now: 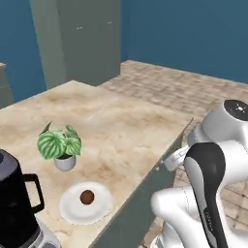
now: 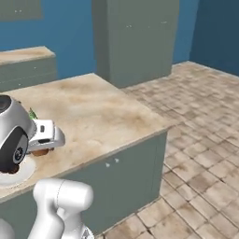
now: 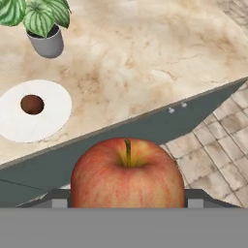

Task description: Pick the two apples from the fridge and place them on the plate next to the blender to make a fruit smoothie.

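One reddish apple (image 3: 127,174) with a short stem sits between the fingers of my gripper (image 3: 127,196), which is shut on it. The hand hovers off the counter's front edge, over the floor, and the same gripper (image 1: 175,159) shows beside the counter's corner. The other apple (image 1: 87,196) lies in the middle of the white plate (image 1: 72,209), also seen as apple (image 3: 32,104) on plate (image 3: 53,109). The black blender (image 1: 17,203) stands just left of the plate. The fridge is out of view.
A small potted plant (image 1: 60,147) stands on the marble counter (image 1: 121,126) just behind the plate. Grey-green tall cupboards (image 1: 82,38) rise at the back. Tiled floor (image 2: 200,140) lies to the right of the counter.
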